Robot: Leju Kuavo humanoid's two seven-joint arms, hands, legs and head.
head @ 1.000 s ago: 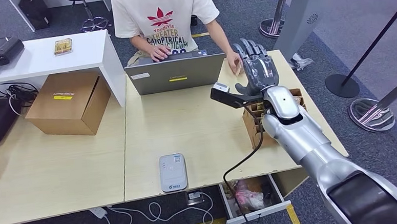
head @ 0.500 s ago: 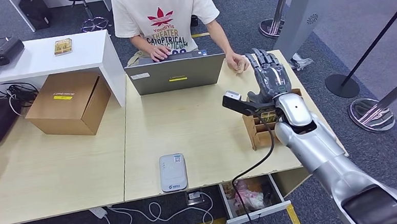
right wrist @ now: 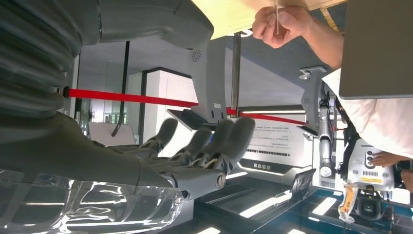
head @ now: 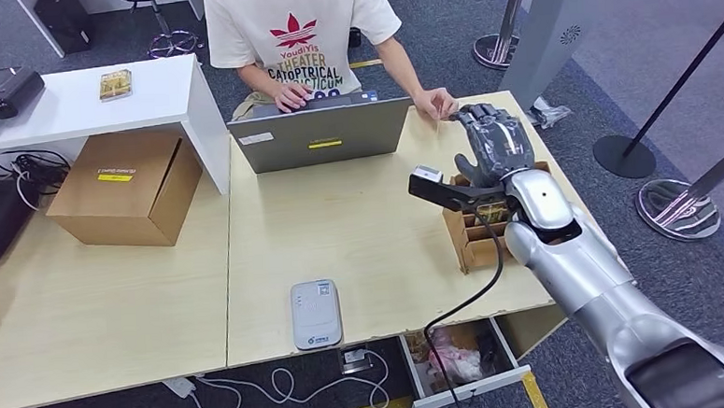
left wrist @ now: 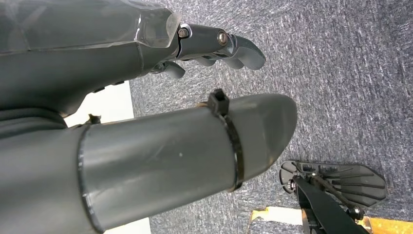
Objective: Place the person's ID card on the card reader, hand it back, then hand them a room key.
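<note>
My right hand (head: 492,147) hovers over the far right of the table with fingers apart and slightly bent, holding nothing. Just beyond its fingertips is the person's hand (head: 436,101). In the right wrist view that hand (right wrist: 277,24) pinches a thin card (right wrist: 276,10), seen edge-on, apart from my fingers (right wrist: 214,139). The grey card reader (head: 315,313) lies near the table's front edge, well to the left of my arm. My left hand (left wrist: 214,41) hangs over the carpet, holding nothing.
A cardboard organiser (head: 476,228) with compartments stands under my right forearm. A person sits behind an open laptop (head: 320,132). A brown box (head: 124,186) and a white side desk (head: 72,105) are at the left. A drawer (head: 460,360) stands open below the front edge.
My right hand has sunk and shifted right, away from the laptop, with its fingers bending forward. The person's hand has reached out toward it.
</note>
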